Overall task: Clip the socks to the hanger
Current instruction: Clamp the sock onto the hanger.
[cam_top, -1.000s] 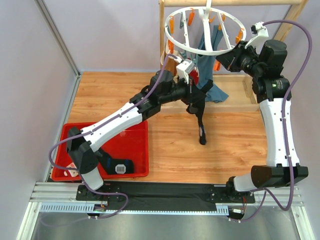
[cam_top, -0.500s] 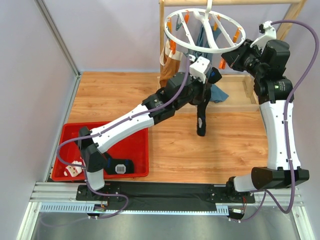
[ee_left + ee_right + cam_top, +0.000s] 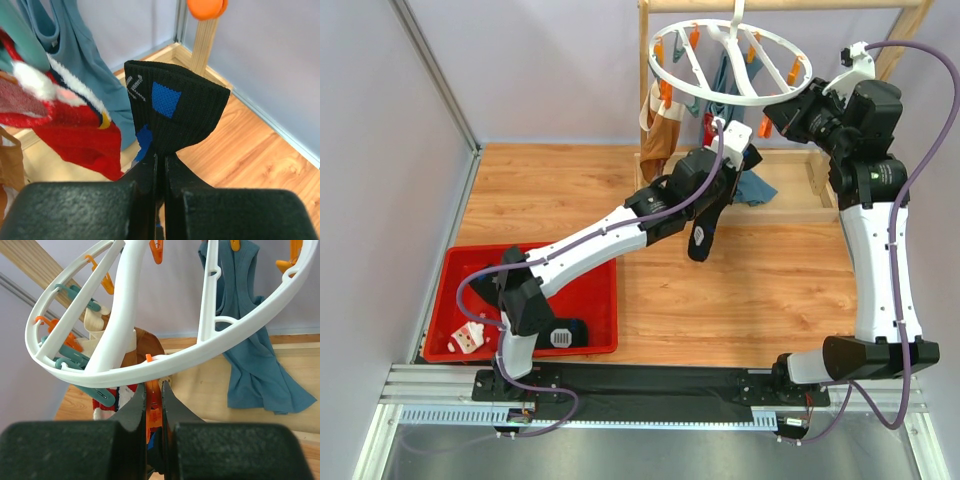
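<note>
My left gripper (image 3: pixel 160 159) is clenched on a black knit sock with a blue patch (image 3: pixel 176 107), held up near the bench's far edge. My right gripper (image 3: pixel 153 390) pinches an orange plastic clip (image 3: pixel 153 416) on the white round plastic hanger (image 3: pixel 200 353) there. Risk: the free-hanging hanger swings and the cuff misses the clip.

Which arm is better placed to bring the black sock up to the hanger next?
Left. The left gripper is shut on the black sock, close below the hanger. The right gripper pinches an orange clip under the rim and carries no sock.
</note>
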Action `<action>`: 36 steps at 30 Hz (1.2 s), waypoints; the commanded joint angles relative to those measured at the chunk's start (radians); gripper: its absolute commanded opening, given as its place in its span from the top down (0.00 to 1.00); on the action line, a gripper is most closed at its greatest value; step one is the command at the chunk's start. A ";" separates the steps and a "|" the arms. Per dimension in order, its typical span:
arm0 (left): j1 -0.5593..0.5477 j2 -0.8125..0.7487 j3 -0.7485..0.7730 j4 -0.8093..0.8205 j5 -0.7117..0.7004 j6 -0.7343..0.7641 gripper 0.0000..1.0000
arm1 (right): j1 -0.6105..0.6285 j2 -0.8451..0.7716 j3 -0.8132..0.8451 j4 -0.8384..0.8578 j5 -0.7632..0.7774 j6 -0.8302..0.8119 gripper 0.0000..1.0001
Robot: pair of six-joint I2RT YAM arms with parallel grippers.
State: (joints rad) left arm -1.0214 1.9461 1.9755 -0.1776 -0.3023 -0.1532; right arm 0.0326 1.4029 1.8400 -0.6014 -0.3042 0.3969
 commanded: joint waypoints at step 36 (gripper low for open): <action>0.000 0.051 0.195 0.058 -0.009 -0.048 1.00 | 0.001 -0.056 -0.030 0.034 -0.018 0.016 1.00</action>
State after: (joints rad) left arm -1.0214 2.0041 2.1170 -0.1589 -0.3161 -0.1959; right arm 0.0326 1.3731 1.8126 -0.5785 -0.3244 0.4072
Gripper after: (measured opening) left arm 0.018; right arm 0.056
